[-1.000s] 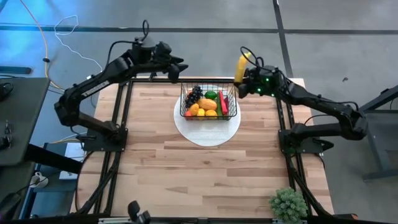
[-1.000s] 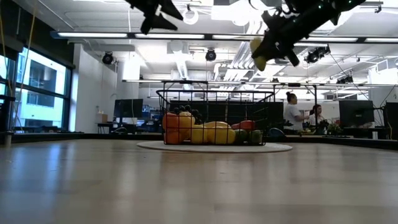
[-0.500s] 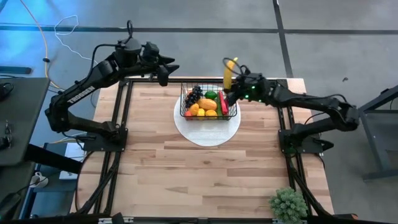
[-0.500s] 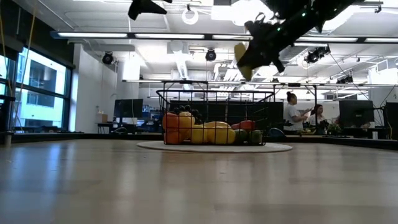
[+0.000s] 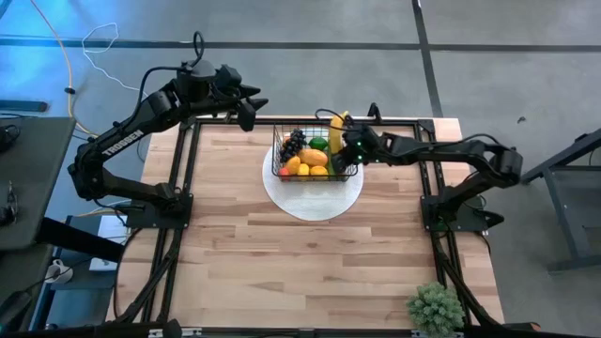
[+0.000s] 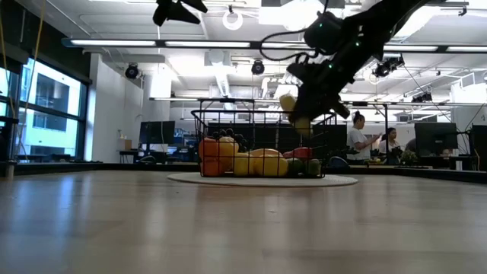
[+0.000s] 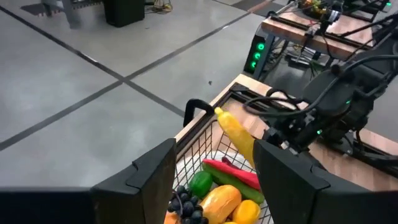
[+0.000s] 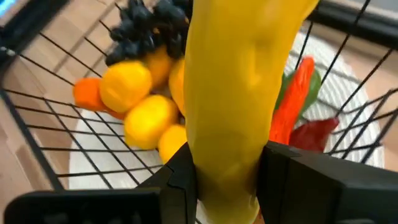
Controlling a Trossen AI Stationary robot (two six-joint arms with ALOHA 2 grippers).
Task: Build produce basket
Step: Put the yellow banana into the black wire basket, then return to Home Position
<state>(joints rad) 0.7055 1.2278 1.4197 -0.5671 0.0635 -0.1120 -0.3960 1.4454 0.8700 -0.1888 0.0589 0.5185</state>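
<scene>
The right claw (image 5: 344, 141) pinches a yellow banana (image 5: 337, 128) between its fingers (image 8: 292, 180) — the fruit juts up from the claw, directly over the wire basket's (image 5: 315, 176) right edge. Below it lie grapes (image 5: 292, 144), lemons (image 8: 149, 118) and a red pepper (image 8: 292, 102). The left claw (image 5: 252, 103) hangs apart, fingers spread, holding nothing — well off to the basket's far left.

Open-plan office or lab: ceiling strip lights (image 6: 114, 43), desks with monitors (image 6: 430, 137), people (image 6: 358, 137) seated behind the tabletop (image 6: 228, 221).
</scene>
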